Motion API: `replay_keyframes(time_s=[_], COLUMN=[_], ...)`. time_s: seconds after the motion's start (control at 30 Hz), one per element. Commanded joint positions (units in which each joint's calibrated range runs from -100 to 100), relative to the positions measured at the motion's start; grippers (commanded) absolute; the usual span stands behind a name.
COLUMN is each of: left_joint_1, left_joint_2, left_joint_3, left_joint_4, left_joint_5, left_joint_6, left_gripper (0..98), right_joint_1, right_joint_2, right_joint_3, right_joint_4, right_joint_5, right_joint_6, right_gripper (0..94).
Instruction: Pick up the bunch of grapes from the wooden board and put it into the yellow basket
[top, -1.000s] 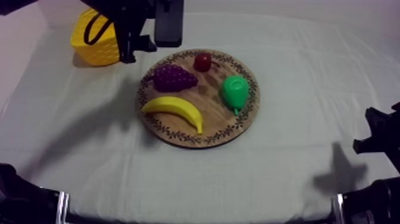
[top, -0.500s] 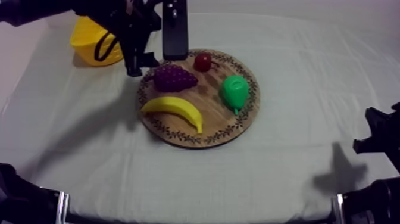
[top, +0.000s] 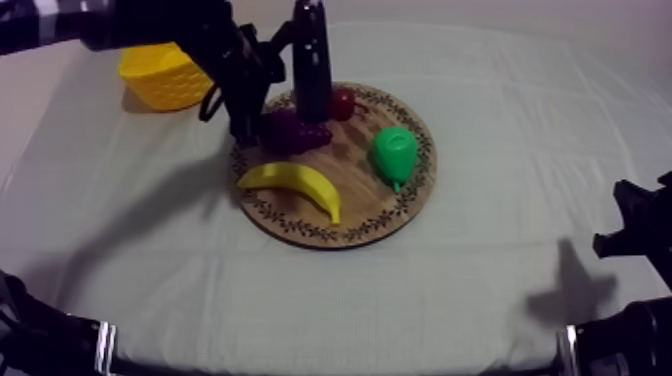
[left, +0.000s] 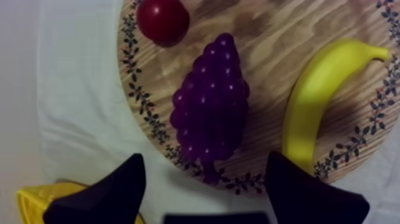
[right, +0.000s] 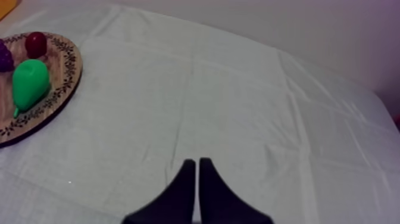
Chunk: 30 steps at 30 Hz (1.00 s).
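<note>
The purple bunch of grapes lies on the round wooden board, at its left side by the rim. My left gripper has come in from the upper left and hovers over the bunch. In the left wrist view the gripper is open, one black finger off the board's edge and the other finger by the banana, with the stem end of the grapes between them. The yellow basket stands at the far left. My right gripper rests shut above bare cloth, low at the right.
Also on the board are a yellow banana at the front left, a green pear at the right and a small red fruit at the back, close behind the grapes. Grey-white cloth surrounds the board.
My left arm has dropped over the grapes, which it now partly hides. The right arm has stayed still.
</note>
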<state>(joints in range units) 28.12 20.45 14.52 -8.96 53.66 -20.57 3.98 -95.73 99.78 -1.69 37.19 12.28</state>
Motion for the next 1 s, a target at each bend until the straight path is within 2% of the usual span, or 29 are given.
replay_keyframes(time_s=[0.0, 0.5, 0.97], left_joint_1=[-0.05, -1.12, -1.71], left_joint_2=[2.9, 17.48, 24.49], left_joint_3=[-0.79, -11.56, -19.49], left_joint_4=[0.17, 2.22, 3.75], left_joint_5=[-0.3, -0.09, 3.77], left_joint_6=[-0.16, -1.08, -1.54], left_gripper=[74.5, 73.3, 70.1], right_joint_1=[0.0, 0.0, 0.0], right_joint_2=[-0.02, -0.02, -0.02], right_joint_3=[-0.01, -0.01, -0.01], right_joint_4=[0.01, 0.01, 0.01], right_joint_5=[-0.01, -0.01, -0.01], right_joint_6=[0.0, 0.0, 0.0], right_gripper=[0.5, 0.5, 0.5])
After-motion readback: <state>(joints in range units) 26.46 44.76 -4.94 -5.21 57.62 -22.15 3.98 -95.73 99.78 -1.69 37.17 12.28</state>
